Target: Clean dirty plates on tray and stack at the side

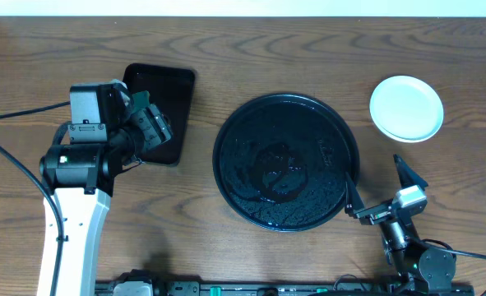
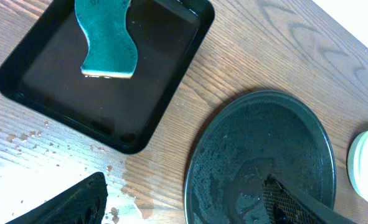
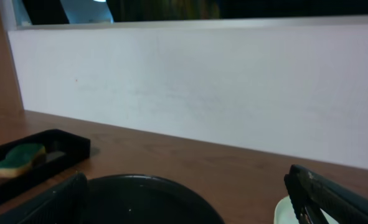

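A brown wooden table runs back to a plain white wall. The plates sit on the bare wood at the far right, apart from the round black tray and just beyond its right rim. From above they show as one pale, clean round, so I cannot count them. My left wrist view catches only their thick pale edge. The round black tray lies in the middle of the table, its glossy floor filmed with water that pools near the centre. My right pincer hangs at the tray's near-right side with its jaws spread wide and nothing between them. One finger reaches over the rim and the other points towards the plates. On the far side of the tray, to the left, stands a smaller rectangular tray, also black. A wavy teal sponge lies across its middle. My left pincer hovers over that tray's near-left edge with its jaws well apart and gripping nothing. Small specks and a wet patch dot the wood just beside the rectangular tray.
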Action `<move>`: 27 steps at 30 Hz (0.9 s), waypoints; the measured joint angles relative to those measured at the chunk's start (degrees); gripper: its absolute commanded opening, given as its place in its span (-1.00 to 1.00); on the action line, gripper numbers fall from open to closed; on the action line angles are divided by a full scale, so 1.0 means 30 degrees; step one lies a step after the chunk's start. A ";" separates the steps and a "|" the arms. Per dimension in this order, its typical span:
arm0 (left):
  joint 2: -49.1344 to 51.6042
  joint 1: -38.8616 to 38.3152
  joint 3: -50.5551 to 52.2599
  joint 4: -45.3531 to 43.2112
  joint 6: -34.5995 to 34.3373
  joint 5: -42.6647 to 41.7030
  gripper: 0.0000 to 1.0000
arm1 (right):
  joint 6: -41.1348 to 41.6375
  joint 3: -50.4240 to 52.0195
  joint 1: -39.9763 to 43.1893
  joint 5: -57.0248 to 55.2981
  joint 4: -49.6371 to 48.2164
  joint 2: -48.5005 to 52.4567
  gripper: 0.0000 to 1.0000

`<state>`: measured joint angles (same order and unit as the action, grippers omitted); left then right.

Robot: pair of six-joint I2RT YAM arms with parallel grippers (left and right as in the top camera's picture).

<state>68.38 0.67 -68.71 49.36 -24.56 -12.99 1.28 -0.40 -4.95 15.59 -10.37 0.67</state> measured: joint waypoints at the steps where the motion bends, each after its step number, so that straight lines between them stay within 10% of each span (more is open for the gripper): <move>1: 0.0000 0.0000 0.0000 0.0000 0.0000 0.0000 0.61 | -0.0153 0.0000 0.0000 0.0022 -0.0036 0.0000 0.98; 27: 0.0000 -0.0007 0.0000 0.0007 0.0000 0.0000 0.61 | -0.1180 0.0000 0.0109 -0.3949 0.4750 0.0007 0.99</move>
<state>68.38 0.64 -68.71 49.39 -24.56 -12.99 -2.26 -0.40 -4.62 3.75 3.88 0.69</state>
